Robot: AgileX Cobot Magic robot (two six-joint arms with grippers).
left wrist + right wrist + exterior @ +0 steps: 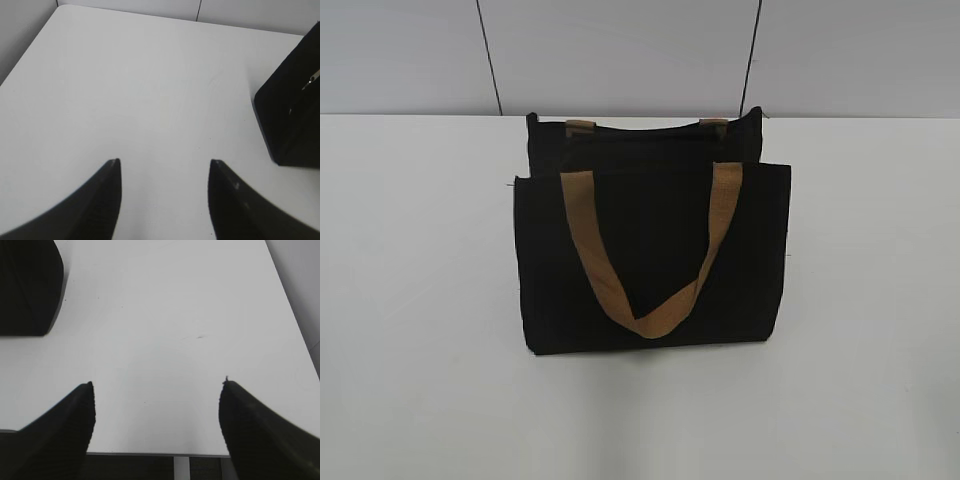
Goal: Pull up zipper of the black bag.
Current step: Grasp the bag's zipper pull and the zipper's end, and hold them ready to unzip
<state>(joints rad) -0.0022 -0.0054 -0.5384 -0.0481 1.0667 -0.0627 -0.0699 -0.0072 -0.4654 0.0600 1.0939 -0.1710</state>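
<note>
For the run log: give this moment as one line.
stage: pre-contact | left gripper: open, over table | right gripper: open, empty | black bag: upright, untouched | zipper pull: ungrasped

slanted exterior view facing black bag (655, 250); flanking wrist views down onto table (125, 90)
</note>
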